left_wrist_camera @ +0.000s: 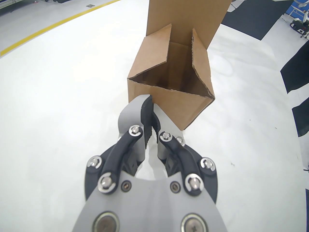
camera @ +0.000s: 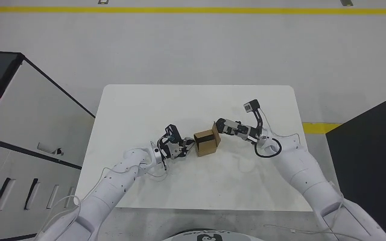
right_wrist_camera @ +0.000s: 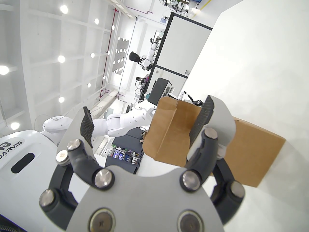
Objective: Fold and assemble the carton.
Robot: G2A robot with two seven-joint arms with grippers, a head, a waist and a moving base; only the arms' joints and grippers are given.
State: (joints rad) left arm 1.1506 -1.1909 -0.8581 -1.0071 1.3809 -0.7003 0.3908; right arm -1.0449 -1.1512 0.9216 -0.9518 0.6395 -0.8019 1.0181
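Left pincer [left_wrist_camera: 150,112] narrow, gripping nothing, tips at the near wall of the carton [left_wrist_camera: 173,105]. Carton stands mid-worktop [camera: 181,108], body squared up, top open: two side flaps leaning inward, tall flap upright. Right pincer [right_wrist_camera: 147,114] wide, beside that flap. Judged: top closure remains.

**A:** Top view: bright, even light from above. Table [camera: 253,102] near white, floor [camera: 193,48] at twelve o'clock greyer.

**B:** Shadows?

**A:** Soft and faint. Carton [left_wrist_camera: 169,107] throws only a pale grey smudge on the table; its inside is the darkest patch.

**B:** Source?

**A:** Rows of round ceiling lamps [right_wrist_camera: 61,59] in the right wrist view, each flared to a white disc.

**B:** Distortion?

**A:** Both wrist views bend straight lines near the edges: the table rim bows, the yellow floor line [left_wrist_camera: 72,18] curves.
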